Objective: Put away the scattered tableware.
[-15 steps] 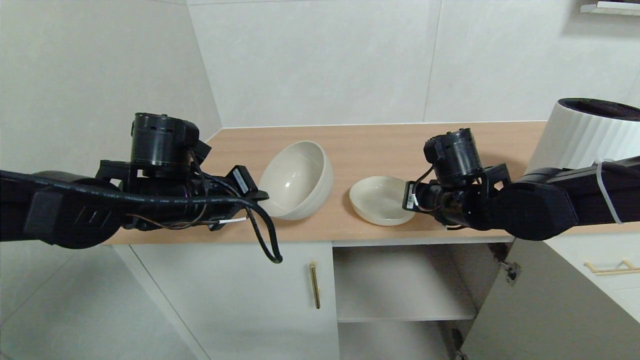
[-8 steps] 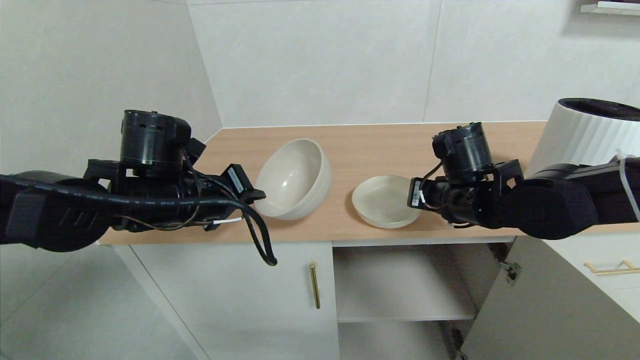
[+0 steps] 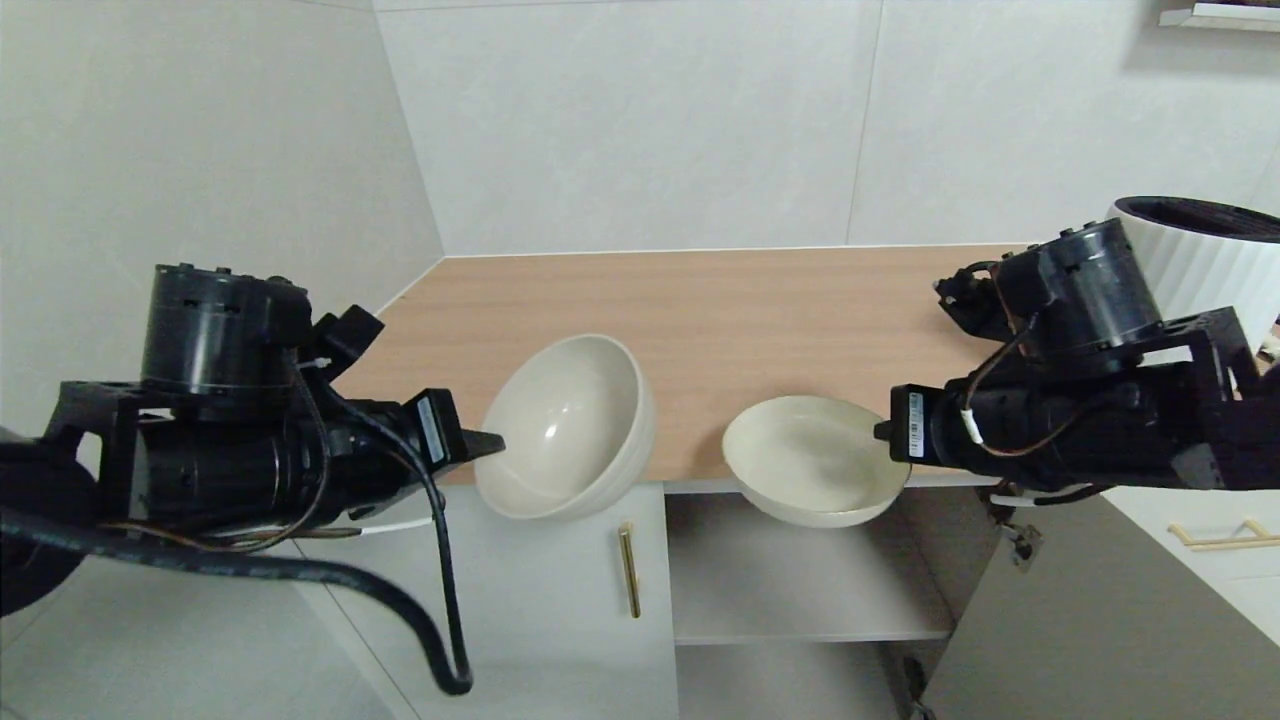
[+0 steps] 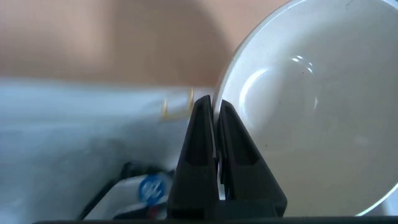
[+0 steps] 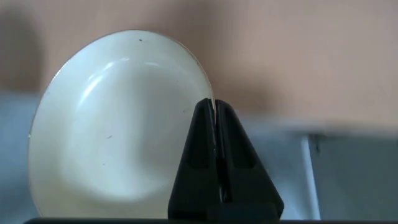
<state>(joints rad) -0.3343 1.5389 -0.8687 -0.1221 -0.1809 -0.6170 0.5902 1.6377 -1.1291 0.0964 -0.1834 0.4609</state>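
The right arm (image 3: pixel 1100 430) and the head view's edge hide part of the ribbed white container (image 3: pixel 1215 265), and the deep bowl (image 4: pixel 311 112) runs out of the left wrist view.

Countertop: I can pass over the middle and back of the wooden countertop (image 3: pixel 700 290), between my two arms.
Right end: a white ribbed container (image 3: pixel 1205 255) stands just behind my right arm and blocks that way.
Left side: the tiled side wall (image 3: pixel 200 130) runs close along my left arm.
Cabinet mouth: the open compartment (image 3: pixel 800 570) admits a gripper above its shelf (image 3: pixel 810 630); the shallow bowl (image 3: pixel 815 475), pinched in my right gripper (image 3: pixel 885 432), hangs across its top edge.
Left of mouth: closed door with brass handle (image 3: pixel 628 570); the deep bowl (image 3: pixel 565 430), pinched in my left gripper (image 3: pixel 490 443), hangs before it.
Right of mouth: the open door (image 3: pixel 1050 620) juts out beneath my right arm.
Between bowls: a narrow gap, not touching.
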